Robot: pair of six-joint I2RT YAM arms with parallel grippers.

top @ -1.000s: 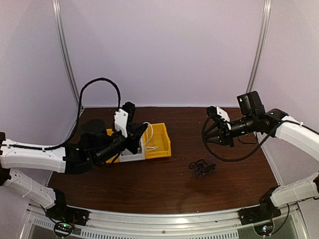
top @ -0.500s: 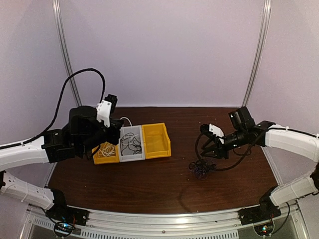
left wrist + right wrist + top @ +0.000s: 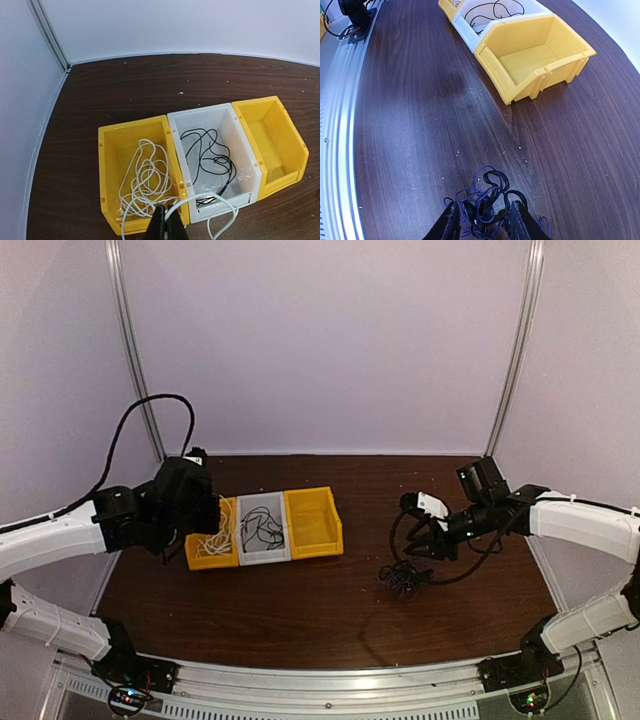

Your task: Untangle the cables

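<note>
My left gripper (image 3: 166, 225) is shut on a white cable (image 3: 227, 202) high above the left yellow bin (image 3: 107, 165). That cable loops to the right past the front of the white bin (image 3: 175, 132). A loose white cable bundle (image 3: 145, 180) lies in the left yellow bin, and a black cable (image 3: 210, 160) in the white bin. A tangle of dark blue and black cables (image 3: 487, 197) lies on the table. My right gripper (image 3: 485, 222) is open, its fingers above this tangle (image 3: 405, 578).
The three bins stand in a row at the table's left centre, and the right yellow bin (image 3: 530, 85) holds nothing. Thick black arm cables (image 3: 440, 575) arch over the left arm (image 3: 150, 410) and hang below the right wrist. The back wall is close behind.
The left arm swung left and down from over the right bins to the left yellow bin, still holding the white cable. The right gripper came down towards the tangle and opened wider.
</note>
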